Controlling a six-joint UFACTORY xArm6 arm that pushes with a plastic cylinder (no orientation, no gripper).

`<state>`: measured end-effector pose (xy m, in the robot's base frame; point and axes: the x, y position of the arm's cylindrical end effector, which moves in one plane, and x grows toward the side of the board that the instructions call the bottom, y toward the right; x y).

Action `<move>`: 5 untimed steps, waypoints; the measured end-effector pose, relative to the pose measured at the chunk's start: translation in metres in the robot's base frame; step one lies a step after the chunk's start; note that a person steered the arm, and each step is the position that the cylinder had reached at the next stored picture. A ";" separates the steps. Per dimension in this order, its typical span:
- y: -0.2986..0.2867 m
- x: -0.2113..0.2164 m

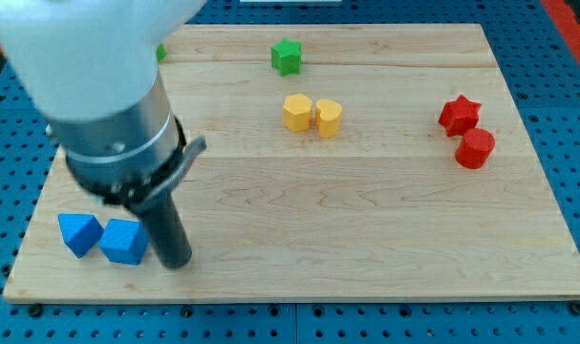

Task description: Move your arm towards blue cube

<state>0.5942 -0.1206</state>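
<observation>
Camera view is showing my tip point(176, 260) resting on the pale wooden worktop point(366, 239), just right of the blue cube point(124, 242); blue pegboard point(567, 57) is surrounding it. No fingers are fitted.

A green star point(287, 56), two touching yellow blocks point(312, 114), and a red star point(459, 114) above a red block point(476, 147).

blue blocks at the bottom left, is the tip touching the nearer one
Cannot tell. In the camera view my tip sits just right of the nearer blue block, but one view can't confirm whether there is contact. The other blue block lies farther left.
</observation>
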 end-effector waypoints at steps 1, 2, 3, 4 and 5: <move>0.000 0.014; 0.000 0.014; 0.007 0.013; 0.021 -0.009; 0.028 -0.035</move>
<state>0.5596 -0.0921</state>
